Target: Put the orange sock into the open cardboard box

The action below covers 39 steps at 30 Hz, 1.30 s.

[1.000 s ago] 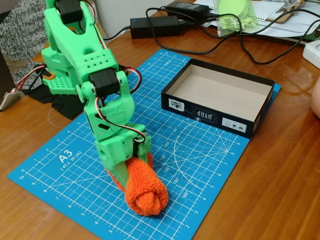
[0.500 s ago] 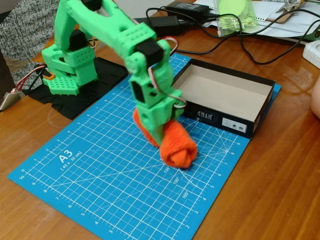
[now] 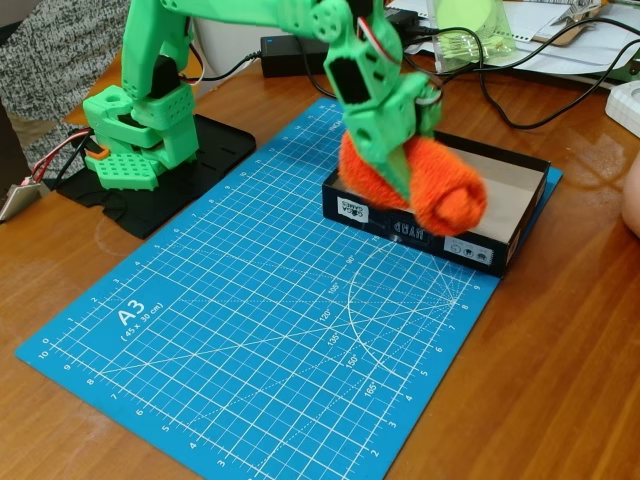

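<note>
The orange sock [image 3: 445,190], a fuzzy rolled bundle, hangs in the air above the open cardboard box [image 3: 520,215]. My green gripper [image 3: 395,175] is shut on the sock's middle, with the rolled end sticking out toward the right. The box is black outside with white labels on its near wall and tan inside; it stands at the far right corner of the blue cutting mat. The sock and gripper cover the box's left and middle part. The sock is over the box's near wall, clear of the floor of the box.
A blue A3 cutting mat [image 3: 230,330] covers the wooden table. The arm's green base [image 3: 135,140] stands on a black plate at the back left. Black cables and a power brick [image 3: 290,50] lie behind the box. A person's hand shows at the right edge [image 3: 632,205].
The arm lifted the sock off the mat's near middle, swung it up and to the right, and now holds it over the box.
</note>
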### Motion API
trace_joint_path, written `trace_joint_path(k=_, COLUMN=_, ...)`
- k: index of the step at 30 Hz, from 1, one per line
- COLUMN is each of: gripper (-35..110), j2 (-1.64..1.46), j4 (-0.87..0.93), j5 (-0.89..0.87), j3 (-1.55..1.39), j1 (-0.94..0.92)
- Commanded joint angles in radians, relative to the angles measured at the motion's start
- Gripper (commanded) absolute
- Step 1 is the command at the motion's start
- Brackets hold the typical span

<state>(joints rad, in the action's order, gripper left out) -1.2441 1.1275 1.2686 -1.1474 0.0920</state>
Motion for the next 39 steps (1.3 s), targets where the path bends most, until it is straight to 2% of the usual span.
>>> trace_joint_path(k=1, gripper=0, j2=-0.077, j4=0.034, j5=0.005, j3=0.112, j1=0.064)
trace_joint_path(k=7, gripper=0, j2=-0.038, j4=0.264, j5=-0.055, j3=0.172, j1=0.176)
trace_joint_path(k=14, gripper=0, j2=-0.037, j4=0.442, j5=0.031, j3=0.123, j1=0.199)
trace_joint_path(k=19, gripper=0, j2=-0.034, j4=0.434, j5=0.143, j3=0.107, j1=0.164)
trace_joint_path(k=24, gripper=0, j2=-0.018, j4=0.359, j5=0.170, j3=0.121, j1=0.160)
trace_joint_path(k=27, gripper=0, j2=-0.003, j4=0.281, j5=0.173, j3=0.141, j1=0.158)
trace_joint_path(k=39, gripper=0, j2=0.080, j4=0.244, j5=0.158, j3=0.172, j1=0.202)
